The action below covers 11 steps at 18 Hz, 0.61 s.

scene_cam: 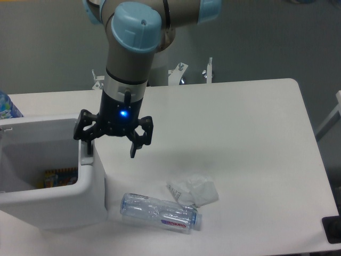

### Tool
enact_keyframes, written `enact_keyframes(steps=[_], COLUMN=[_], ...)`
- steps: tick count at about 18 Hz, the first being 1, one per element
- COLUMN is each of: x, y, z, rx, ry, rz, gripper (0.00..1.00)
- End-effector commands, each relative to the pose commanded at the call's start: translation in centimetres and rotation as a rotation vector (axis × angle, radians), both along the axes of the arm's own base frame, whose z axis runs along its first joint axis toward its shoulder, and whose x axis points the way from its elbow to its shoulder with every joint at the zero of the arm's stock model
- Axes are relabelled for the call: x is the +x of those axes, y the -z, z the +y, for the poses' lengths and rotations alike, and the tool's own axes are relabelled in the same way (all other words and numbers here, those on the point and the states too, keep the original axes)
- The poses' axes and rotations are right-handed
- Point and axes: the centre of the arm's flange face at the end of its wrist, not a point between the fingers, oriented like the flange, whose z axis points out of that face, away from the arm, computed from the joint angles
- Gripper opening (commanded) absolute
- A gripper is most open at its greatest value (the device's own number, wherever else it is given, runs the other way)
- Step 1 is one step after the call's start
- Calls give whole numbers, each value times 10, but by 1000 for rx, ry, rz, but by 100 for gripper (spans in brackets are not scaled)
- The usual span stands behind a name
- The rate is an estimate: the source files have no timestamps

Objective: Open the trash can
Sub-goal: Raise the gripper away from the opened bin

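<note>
Pincer (111, 140) is hanging spread wide over the right rim of the trash can (90, 194), which is sitting uncovered at lower left of the desk (245, 138), coloured packaging showing inside.

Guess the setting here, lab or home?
Likely a robotics lab test bench: an industrial arm with its gripper over a plain white table, staged with a trash can and a plastic bottle.

Single high frontal view over table (240, 122)
</note>
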Motion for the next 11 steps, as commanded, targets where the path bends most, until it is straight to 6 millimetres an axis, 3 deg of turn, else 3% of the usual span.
enact_keyframes(steps=[5,11], x=[-39,-77], y=[-63,-82], z=[-16,-51], rx=[12,-109], ry=[-32,16], rz=[208,418], gripper=[100,100])
